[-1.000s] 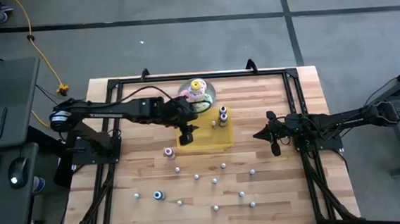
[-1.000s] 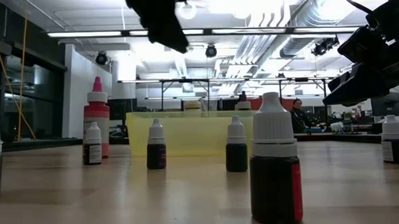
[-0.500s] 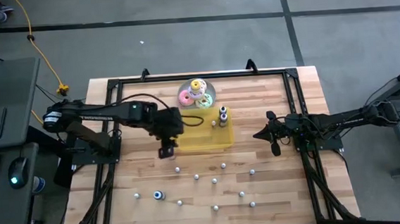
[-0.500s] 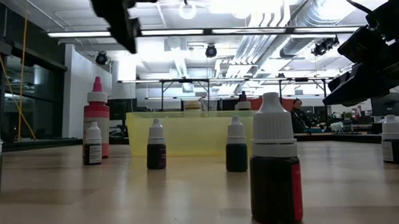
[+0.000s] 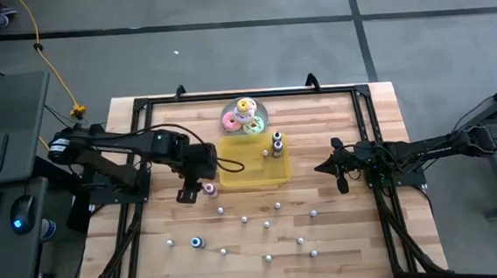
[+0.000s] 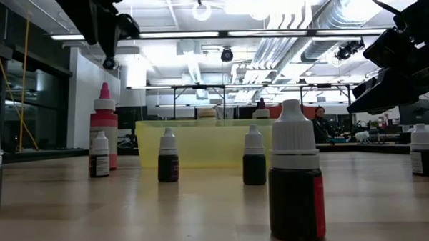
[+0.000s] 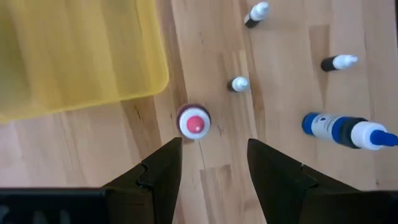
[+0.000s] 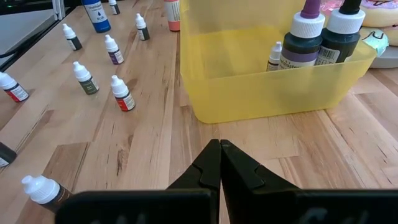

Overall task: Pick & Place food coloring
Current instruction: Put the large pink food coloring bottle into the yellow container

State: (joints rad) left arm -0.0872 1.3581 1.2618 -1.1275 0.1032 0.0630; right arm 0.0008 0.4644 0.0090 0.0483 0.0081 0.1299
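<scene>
Now, high view: my left gripper [image 5: 188, 194] hovers just beside the pink-capped bottle [image 5: 208, 188], near the yellow tray [image 5: 253, 177].
Low view: that bottle [image 6: 103, 124] stands tall and narrow; I judge a finger could tip it.
Left wrist view: fingers [image 7: 163, 174] apart, empty, bottle [image 7: 194, 122] ahead and off-centre, so the risk is a one-sided knock.
Right wrist view: right gripper [image 8: 220, 163] shut, waiting; tray depth hard to judge.

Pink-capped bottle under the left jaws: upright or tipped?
Upright. The left wrist view looks straight down on the pink-capped bottle; only its round cap shows, beside the yellow tray.
</scene>
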